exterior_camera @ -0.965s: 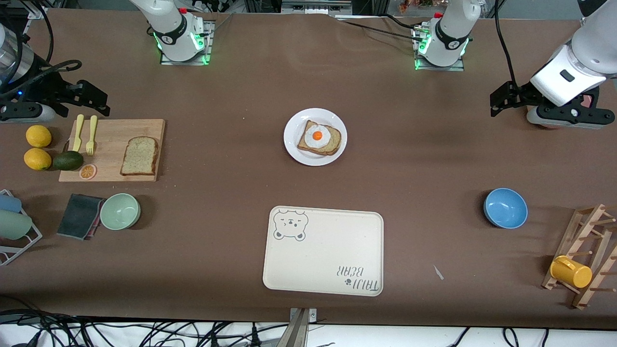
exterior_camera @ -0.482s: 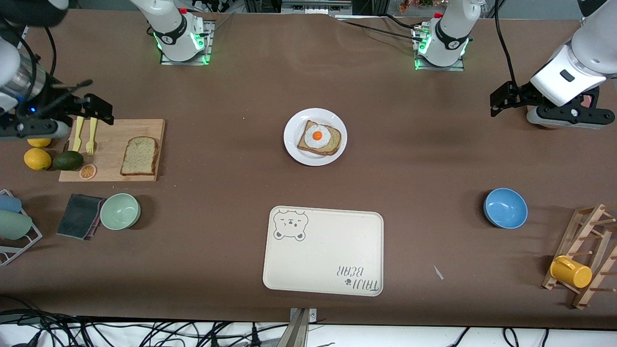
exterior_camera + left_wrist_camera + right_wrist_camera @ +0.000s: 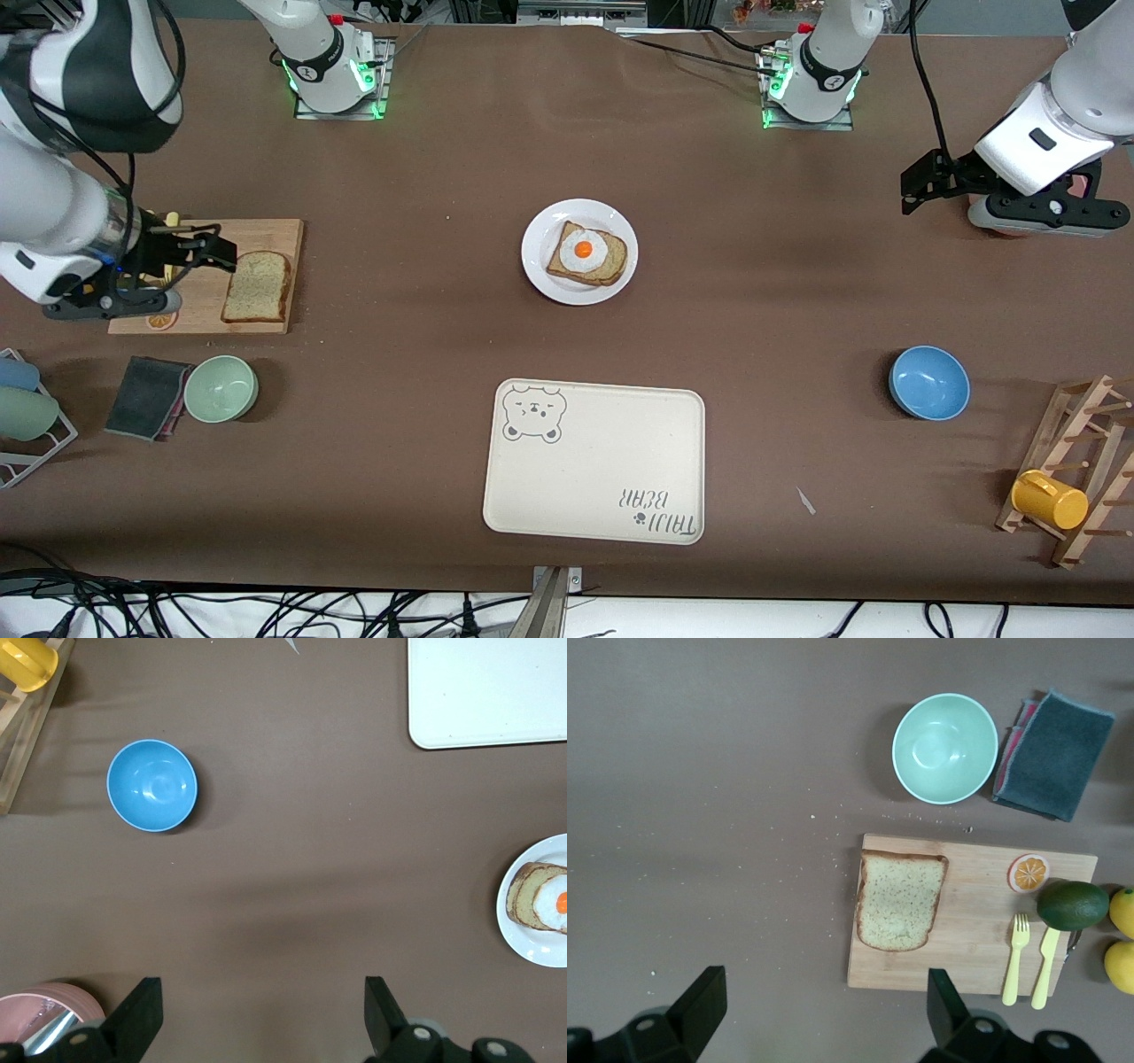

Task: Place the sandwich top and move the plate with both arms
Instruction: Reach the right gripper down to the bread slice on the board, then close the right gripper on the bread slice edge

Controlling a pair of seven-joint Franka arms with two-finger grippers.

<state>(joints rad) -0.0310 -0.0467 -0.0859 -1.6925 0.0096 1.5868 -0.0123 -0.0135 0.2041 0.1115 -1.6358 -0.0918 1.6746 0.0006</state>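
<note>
Swinging in over the cutting board [image 3: 266, 232], the right gripper [image 3: 208, 251] now hangs jaws wide beside the sandwich top [image 3: 257, 286] lying there. Mid-table, the plate [image 3: 542, 275] holds the egg-topped slice [image 3: 587, 253]. Left gripper [image 3: 921, 184] waits, spread wide.

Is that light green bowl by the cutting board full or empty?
Empty. The right wrist view looks straight down into the green bowl and shows only its bare, smooth inside; the front view shows the same.
</note>
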